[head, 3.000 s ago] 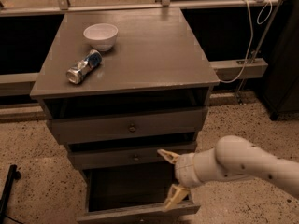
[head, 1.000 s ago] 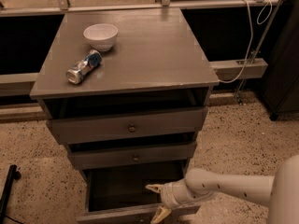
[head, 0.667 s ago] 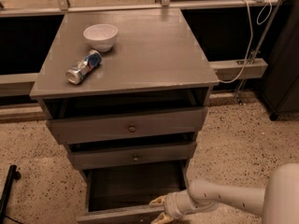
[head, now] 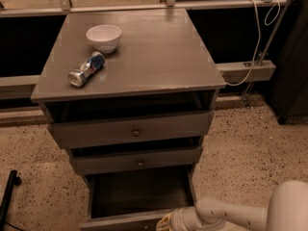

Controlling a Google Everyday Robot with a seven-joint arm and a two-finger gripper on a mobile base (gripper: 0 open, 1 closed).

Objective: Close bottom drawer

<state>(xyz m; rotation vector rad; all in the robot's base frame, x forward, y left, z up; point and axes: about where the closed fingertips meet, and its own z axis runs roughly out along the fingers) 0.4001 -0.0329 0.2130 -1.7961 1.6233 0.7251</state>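
The hand (head: 164,222) is seen at the very bottom of the picture. It sits on the end of a white arm (head: 231,214) that comes in from the lower right. It is right at the front board of the bottom drawer (head: 139,194), near the board's right end. Whether the board is touched cannot be told. The hand is closing, but whether anything is held cannot be told either, since the hand is cut off by the picture's edge.

The bottom drawer stands far open. Its dark inside is seen just above the hand, and its low front board runs to the left of the hand.

Higher up, the middle drawer (head: 137,161) is seen, with a small round knob. Above that is the wider top drawer (head: 132,131), with a dark gap over it. Both stick out far less than the bottom drawer.

On top of the desk (head: 154,52), far above the hand and to the left, a white bowl (head: 103,36) is found. A can (head: 86,69) lies on its side just beside it.

Speckled floor (head: 250,153) spreads out to the right, above the arm, and more floor is seen to the left of the drawer. A thin black thing (head: 7,196) stands at the far left edge. A white cord (head: 252,37) hangs far up to the right.
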